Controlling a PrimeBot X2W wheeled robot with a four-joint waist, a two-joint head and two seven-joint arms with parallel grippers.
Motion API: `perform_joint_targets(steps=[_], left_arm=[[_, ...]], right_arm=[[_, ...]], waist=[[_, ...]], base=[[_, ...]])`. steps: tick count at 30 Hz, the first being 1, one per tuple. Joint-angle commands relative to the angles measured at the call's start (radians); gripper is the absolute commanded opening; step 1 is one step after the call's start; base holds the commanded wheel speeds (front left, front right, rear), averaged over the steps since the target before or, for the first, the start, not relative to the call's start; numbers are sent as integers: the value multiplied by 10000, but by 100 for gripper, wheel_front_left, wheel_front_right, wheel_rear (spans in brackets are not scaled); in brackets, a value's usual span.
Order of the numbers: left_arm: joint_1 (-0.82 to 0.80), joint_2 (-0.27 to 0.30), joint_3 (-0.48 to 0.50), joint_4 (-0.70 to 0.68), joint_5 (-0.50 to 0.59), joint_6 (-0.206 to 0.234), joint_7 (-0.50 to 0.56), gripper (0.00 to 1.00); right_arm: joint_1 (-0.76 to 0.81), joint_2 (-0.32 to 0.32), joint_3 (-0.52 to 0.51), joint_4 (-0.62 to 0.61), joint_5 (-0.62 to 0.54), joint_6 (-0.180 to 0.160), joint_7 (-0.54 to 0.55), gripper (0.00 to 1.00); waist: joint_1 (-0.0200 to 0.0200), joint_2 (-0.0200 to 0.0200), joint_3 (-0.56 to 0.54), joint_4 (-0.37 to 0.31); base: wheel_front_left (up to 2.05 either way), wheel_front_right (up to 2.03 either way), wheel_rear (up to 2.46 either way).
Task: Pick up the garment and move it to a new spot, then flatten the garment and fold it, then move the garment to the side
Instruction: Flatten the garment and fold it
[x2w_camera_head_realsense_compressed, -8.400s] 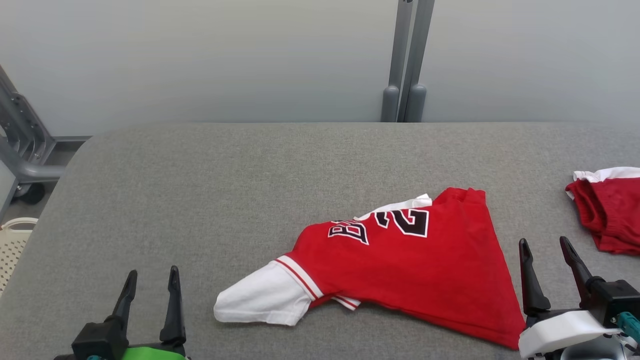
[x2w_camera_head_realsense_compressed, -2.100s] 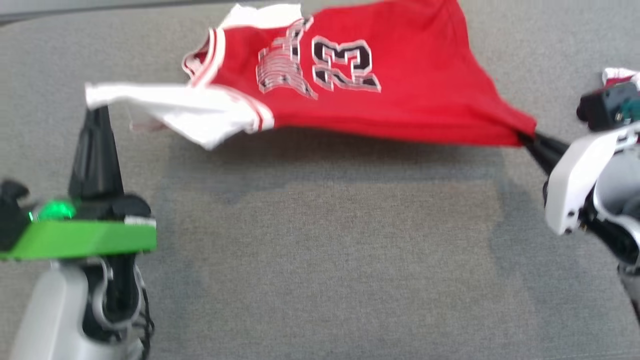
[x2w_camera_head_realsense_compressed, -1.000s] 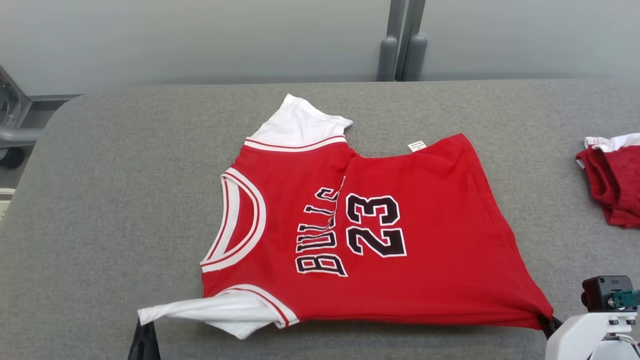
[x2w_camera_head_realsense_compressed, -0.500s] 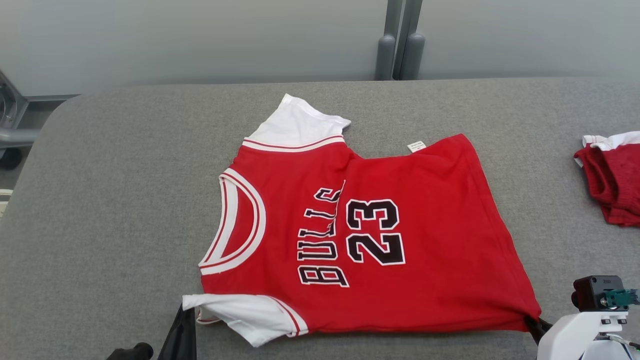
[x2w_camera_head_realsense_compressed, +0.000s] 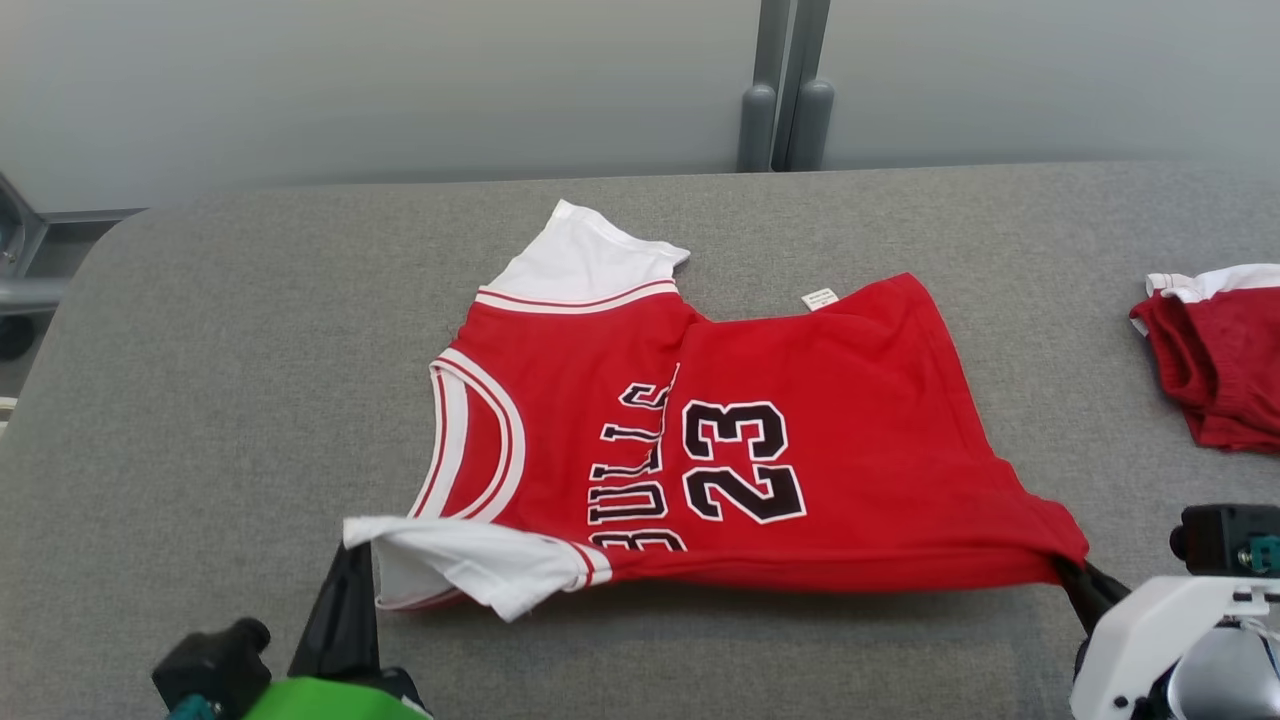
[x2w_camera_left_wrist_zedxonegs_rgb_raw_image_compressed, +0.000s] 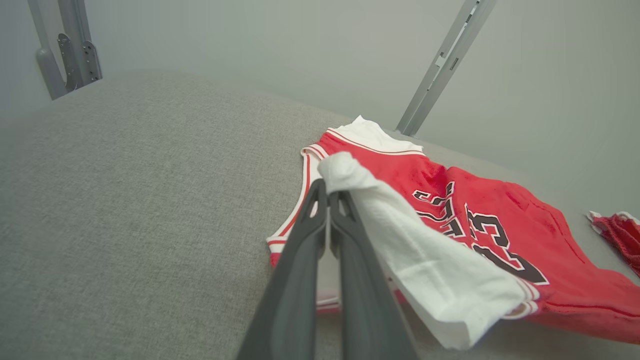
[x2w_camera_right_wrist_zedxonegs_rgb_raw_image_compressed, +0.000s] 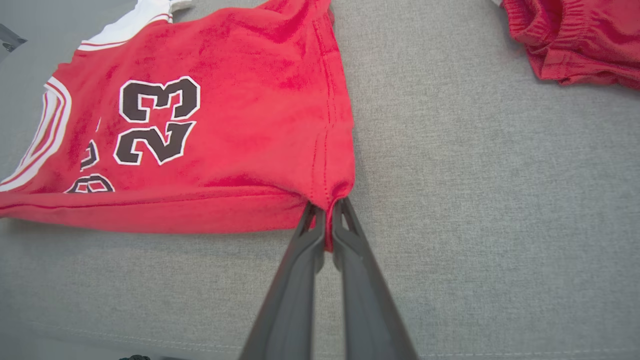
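A red jersey (x2w_camera_head_realsense_compressed: 820, 440) with white sleeves and "BULLS 23" lettering lies spread on the grey table (x2w_camera_head_realsense_compressed: 250, 350), neck hole to the left. Its near edge is lifted off the surface. My left gripper (x2w_camera_head_realsense_compressed: 352, 545) is shut on the tip of the near white sleeve (x2w_camera_left_wrist_zedxonegs_rgb_raw_image_compressed: 425, 265), which drapes over the fingers (x2w_camera_left_wrist_zedxonegs_rgb_raw_image_compressed: 327, 192). My right gripper (x2w_camera_head_realsense_compressed: 1070, 572) is shut on the near hem corner (x2w_camera_right_wrist_zedxonegs_rgb_raw_image_compressed: 330, 200) of the jersey, the red cloth pinched between its fingertips (x2w_camera_right_wrist_zedxonegs_rgb_raw_image_compressed: 327, 212).
A second red garment with white trim (x2w_camera_head_realsense_compressed: 1215, 350) lies bunched at the table's right edge, also seen as red shorts (x2w_camera_right_wrist_zedxonegs_rgb_raw_image_compressed: 575, 35). Grey posts (x2w_camera_head_realsense_compressed: 780, 100) stand behind the table against a pale wall.
Both grippers have raised the jersey's near edge off the table. The left one has carried the sleeve up and over the lettering, hiding the bottom of "BULLS".
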Motion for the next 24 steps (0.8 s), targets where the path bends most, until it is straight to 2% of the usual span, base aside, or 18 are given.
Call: perform_joint_targets(steps=[1,5,13,18,19,24], left_arm=[[-360,17,119,-60,-215,-77,5,0],[-1536,153,261,-49,-521,-326,311,0],[-5308,835,767,427,-949,-821,1117,0],[-7748,1418,959,558,-977,-1038,1613,0],[-8698,1622,978,639,-955,-1100,1772,0],[-11153,2105,915,1026,-692,-1235,2108,0]], right_arm=[[-265,0,38,52,-58,-12,-142,0],[-1338,-9,366,344,-190,-10,-300,0],[-4981,-1019,1590,1780,154,-7,-967,0],[-7431,-1475,2150,2905,279,-7,-1459,0],[-8395,-1577,2184,3370,187,-7,-1726,0],[-10950,-1746,2222,4496,-287,-9,-2428,0]], waist=[[1,0,4,-11],[1,0,183,-45],[1,0,1306,-383],[1,0,2447,-668],[1,0,2977,-785],[1,0,4423,-1075]], base=[[0,0,0],[0,0,0],[0,0,0],[0,0,0],[0,0,0],[0,0,0]])
